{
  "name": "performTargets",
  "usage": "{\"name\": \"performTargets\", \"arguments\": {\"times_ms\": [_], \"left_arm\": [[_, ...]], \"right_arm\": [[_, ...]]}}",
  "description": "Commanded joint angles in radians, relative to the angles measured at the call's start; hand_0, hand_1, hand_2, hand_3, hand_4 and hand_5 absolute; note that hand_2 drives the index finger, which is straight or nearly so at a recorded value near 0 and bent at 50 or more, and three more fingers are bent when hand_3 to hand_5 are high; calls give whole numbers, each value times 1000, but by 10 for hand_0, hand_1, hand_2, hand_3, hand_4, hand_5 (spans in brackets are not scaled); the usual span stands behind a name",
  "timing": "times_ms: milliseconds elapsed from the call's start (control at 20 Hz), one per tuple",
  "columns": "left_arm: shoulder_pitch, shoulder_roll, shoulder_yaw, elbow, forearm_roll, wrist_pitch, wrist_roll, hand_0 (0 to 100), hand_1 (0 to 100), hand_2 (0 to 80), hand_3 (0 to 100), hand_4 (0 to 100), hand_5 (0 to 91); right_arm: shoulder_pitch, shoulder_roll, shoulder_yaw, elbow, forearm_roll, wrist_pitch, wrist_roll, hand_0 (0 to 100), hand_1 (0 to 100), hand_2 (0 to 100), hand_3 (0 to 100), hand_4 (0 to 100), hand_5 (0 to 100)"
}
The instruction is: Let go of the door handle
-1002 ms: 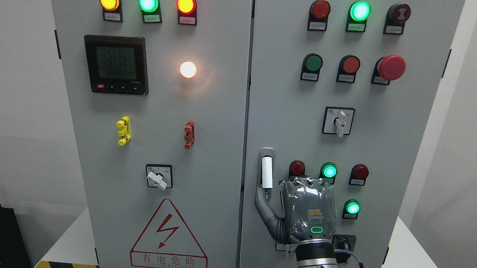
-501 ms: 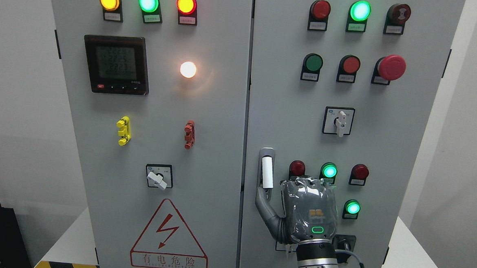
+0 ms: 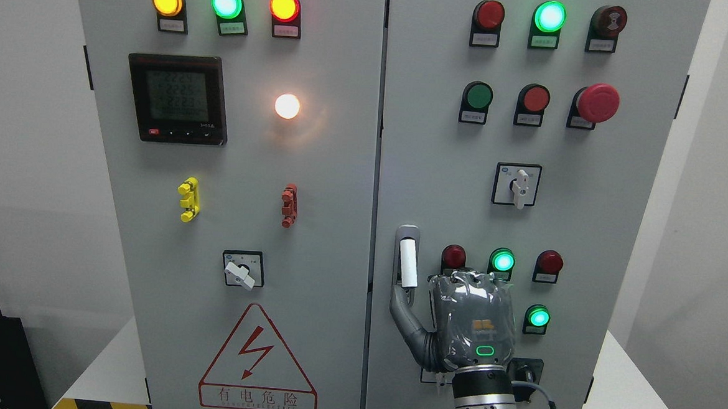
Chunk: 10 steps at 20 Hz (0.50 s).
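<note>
The white door handle point(image 3: 407, 263) stands upright in its grey recess at the left edge of the right cabinet door point(image 3: 440, 171). My right hand point(image 3: 471, 319), wrapped in clear film, is raised in front of that door just right of and below the handle, its back toward the camera. Its thumb point(image 3: 403, 306) stretches up and left and its tip meets the handle's lower end. The hand is not closed round the handle, which shows in full. The other fingers are hidden behind the back of the hand. My left hand is out of view.
Lit green lamps point(image 3: 502, 261) and red lamps point(image 3: 453, 256) sit close above and right of the hand. A rotary switch point(image 3: 517, 185) is higher up. The left door point(image 3: 313, 227) carries a meter, a switch and a warning triangle point(image 3: 258, 361). White table edges flank the cabinet.
The right hand has drifted a few pixels to the right, its thumb still at the handle's lower end. The handle and doors have not moved.
</note>
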<state>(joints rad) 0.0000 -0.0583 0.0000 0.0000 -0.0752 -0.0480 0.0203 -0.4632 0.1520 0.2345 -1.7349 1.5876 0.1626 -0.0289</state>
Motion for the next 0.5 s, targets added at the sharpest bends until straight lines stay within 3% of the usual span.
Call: {"name": "performTargets", "arguments": {"times_ms": [0,451], "left_arm": [[-3,0,2,9,0,0,0,120,389,0,0,0,0],[-3,0,2,9,0,0,0,120,389,0,0,0,0]], "right_arm": [[0,0,0,0,0,6,0,500,0,969,1000,896,983],[2,0,-1,-2,0,6,0,506,0,969,1000,896,985]]}}
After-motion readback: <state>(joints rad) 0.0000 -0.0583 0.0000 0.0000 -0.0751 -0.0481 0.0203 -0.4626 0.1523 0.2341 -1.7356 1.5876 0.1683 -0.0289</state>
